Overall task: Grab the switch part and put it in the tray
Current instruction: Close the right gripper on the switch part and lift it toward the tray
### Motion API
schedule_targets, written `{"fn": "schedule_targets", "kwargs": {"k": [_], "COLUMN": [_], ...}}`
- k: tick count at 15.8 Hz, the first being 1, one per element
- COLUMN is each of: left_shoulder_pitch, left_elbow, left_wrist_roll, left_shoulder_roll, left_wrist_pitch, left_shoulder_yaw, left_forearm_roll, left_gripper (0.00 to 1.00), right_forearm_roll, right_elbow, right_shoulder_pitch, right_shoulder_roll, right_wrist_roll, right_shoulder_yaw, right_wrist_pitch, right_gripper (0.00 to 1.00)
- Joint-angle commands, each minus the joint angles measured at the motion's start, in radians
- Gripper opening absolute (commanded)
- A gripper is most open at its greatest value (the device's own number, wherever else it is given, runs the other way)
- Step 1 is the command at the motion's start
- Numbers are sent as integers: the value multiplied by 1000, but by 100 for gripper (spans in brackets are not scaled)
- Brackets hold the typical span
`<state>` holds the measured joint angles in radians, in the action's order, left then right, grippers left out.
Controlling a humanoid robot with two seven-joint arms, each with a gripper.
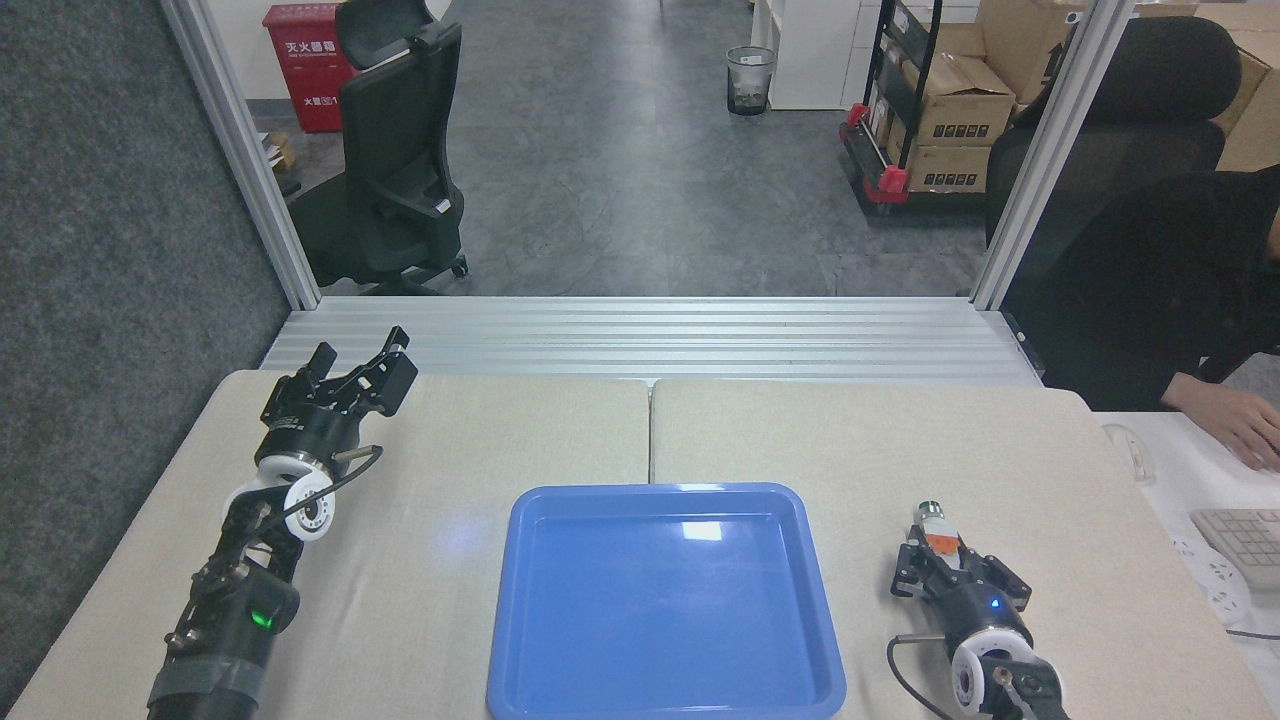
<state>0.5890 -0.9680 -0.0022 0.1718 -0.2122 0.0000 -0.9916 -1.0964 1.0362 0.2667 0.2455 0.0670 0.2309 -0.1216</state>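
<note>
The switch part (936, 530), grey-white with an orange block and a silvery tip, lies on the table to the right of the blue tray (665, 600). My right gripper (958, 568) is low over the table just in front of it. It is closed, with a finger on each side of the part's near end, which it hides. I cannot see the pads touching the part. My left gripper (360, 358) rests open and holds nothing at the table's far left, well away from the tray. Nothing lies in the tray.
A person's hand (1235, 420) rests on a white desk at the right, beside a keyboard (1240, 540) and a mouse (1128, 450). An aluminium rail (650, 335) runs along the table's far edge. A seam (650, 430) splits the tabletop.
</note>
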Motion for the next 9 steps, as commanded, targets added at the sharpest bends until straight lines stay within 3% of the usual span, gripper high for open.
{"fn": "schedule_targets", "kwargs": {"k": [1, 3, 4, 6, 7, 9], "left_shoulder_pitch": [0, 0, 0, 0, 0, 0], "left_elbow": [0, 0, 0, 0, 0, 0], "left_wrist_roll": [-2, -1, -1, -1, -2, -2], "left_shoulder_roll": [0, 0, 0, 0, 0, 0], "left_wrist_pitch": [1, 1, 1, 1, -1, 1], "left_shoulder_yaw": [-23, -23, -25, -23, -23, -23], "left_forearm_roll": [1, -1, -1, -1, 1, -1], "left_gripper": [100, 100, 100, 100, 100, 100], "right_forearm_roll": [36, 26, 12, -147, -196, -198], "right_elbow": [378, 566, 600, 605, 602, 564], "right_shoulder_pitch": [-3, 3, 9, -4, -24, -107], "right_shoulder_roll": [-98, -141, -173, -242, -253, -265], "right_wrist_roll": [11, 77, 100, 106, 122, 140], "right_shoulder_yaw": [-81, 47, 141, 326, 409, 555], "right_wrist_pitch": [14, 11, 1, -67, -107, -182], "right_gripper": [0, 0, 0, 0, 0, 0]}}
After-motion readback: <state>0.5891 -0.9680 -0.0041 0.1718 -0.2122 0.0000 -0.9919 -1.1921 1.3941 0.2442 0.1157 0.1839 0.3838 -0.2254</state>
